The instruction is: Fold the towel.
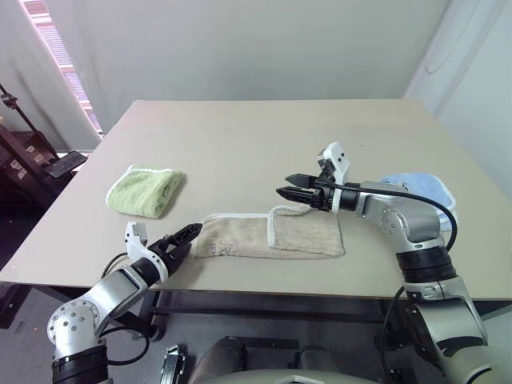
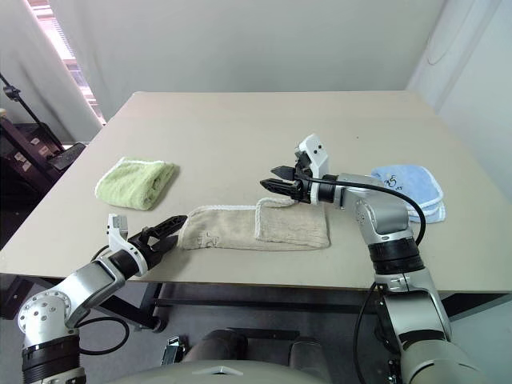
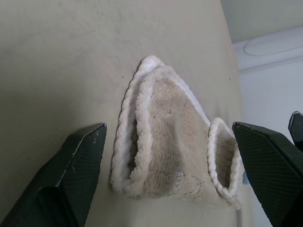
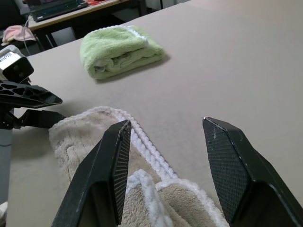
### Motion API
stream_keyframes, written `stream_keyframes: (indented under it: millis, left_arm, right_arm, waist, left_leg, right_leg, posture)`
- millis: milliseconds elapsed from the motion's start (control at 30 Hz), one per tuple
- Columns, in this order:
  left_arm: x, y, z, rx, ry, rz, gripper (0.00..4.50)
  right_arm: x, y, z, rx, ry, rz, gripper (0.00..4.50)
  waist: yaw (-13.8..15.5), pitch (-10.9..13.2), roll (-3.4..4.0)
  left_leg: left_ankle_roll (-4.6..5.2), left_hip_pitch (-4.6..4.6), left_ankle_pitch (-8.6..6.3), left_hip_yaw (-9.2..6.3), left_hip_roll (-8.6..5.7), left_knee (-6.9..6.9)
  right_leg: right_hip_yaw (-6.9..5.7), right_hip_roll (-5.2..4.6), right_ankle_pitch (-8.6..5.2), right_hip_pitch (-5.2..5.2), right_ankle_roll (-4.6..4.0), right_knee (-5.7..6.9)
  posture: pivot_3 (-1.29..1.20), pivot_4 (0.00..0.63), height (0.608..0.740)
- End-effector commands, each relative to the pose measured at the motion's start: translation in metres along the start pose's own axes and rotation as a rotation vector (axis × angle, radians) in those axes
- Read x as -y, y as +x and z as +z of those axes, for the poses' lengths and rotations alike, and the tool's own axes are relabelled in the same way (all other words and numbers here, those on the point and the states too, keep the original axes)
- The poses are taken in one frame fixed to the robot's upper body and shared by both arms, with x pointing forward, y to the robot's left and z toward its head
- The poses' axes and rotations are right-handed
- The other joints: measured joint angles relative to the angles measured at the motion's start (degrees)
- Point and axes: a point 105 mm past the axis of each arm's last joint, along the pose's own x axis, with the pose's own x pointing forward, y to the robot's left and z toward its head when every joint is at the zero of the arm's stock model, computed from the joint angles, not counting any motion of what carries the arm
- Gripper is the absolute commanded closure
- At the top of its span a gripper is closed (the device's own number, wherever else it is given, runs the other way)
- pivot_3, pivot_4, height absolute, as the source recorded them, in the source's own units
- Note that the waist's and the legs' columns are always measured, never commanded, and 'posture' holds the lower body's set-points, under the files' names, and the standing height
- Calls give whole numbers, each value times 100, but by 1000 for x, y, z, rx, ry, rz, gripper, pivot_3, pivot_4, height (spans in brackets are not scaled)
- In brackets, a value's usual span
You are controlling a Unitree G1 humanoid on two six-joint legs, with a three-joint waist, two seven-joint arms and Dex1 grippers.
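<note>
Lying folded: fluffy beige towel (image 1: 268, 234), corded white edge | left gripper (image 1: 182, 238) jaws released | right gripper (image 1: 291, 186) jaws released

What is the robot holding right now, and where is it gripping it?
Nothing. Both the left gripper and the right gripper are open with nothing between their fingers; the towel lies on the table.

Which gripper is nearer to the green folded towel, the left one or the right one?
The left. The left gripper sits at the beige towel's left end, just in front of the green towel. The right gripper hovers over the beige towel's far edge, further right.
</note>
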Motion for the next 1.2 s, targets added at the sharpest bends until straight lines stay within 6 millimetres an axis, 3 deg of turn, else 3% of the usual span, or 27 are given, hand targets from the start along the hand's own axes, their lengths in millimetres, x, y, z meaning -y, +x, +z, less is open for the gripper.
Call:
stream_keyframes:
  millis: [33,167,300,433,600,700,1100,1200]
  left_arm:
    - [-1,9,-11,-61,2,6,0]
    - [1,8,-16,-92,29,6,906]
    - [4,3,-15,-109,74,8,906]
    - [-7,-6,-17,-158,116,79,906]
    - [-5,-28,-9,-157,94,72,906]
    - [-13,-33,-11,-178,77,118,906]
    - [-15,-5,-35,-226,3,155,906]
    - [-17,-5,-32,-204,-12,164,1577]
  right_arm:
    - [3,-3,17,48,-48,-18,2008]
    - [3,-6,17,43,-51,-26,1980]
    - [6,-8,14,32,-55,-36,1980]
    - [6,-8,13,33,-54,-44,1980]
    - [6,-8,12,32,-67,-49,1980]
    - [7,-6,12,35,-66,-53,1980]
    - [9,-8,12,42,-74,-80,1980]
    - [10,-9,12,43,-76,-89,1980]
  waist:
    - [2,-1,1]
    - [-4,-1,1]
    - [-11,-1,1]
    - [-22,-1,2]
    - [-66,-1,2]
    - [-64,-1,2]
    - [176,-22,32]
    - [170,-25,38]
  left_leg:
    - [0,0,0,0,-1,0]
    - [0,-2,0,0,-4,0]
    - [1,-6,0,0,-4,-11]
    - [0,-6,0,0,-2,-24]
    - [1,-6,-1,1,0,-48]
    - [1,-5,0,1,2,-68]
    - [-1,0,2,4,-5,-73]
    - [-1,0,2,7,-6,-70]
  right_leg:
    - [0,-2,0,1,0,0]
    - [-1,-7,0,1,0,-7]
    - [-1,-7,-1,-2,1,-22]
    - [0,-6,-1,-6,1,-30]
    - [2,-7,-1,-8,1,-54]
    - [2,-7,0,-13,1,-66]
    - [0,-15,2,2,-2,-81]
    - [0,-17,3,4,-3,-82]
  posture:
    - [0,0,740]
    - [0,0,740]
    - [0,0,740]
    - [0,0,740]
    - [0,0,740]
    - [0,0,740]
    - [0,0,740]
    - [0,0,740]
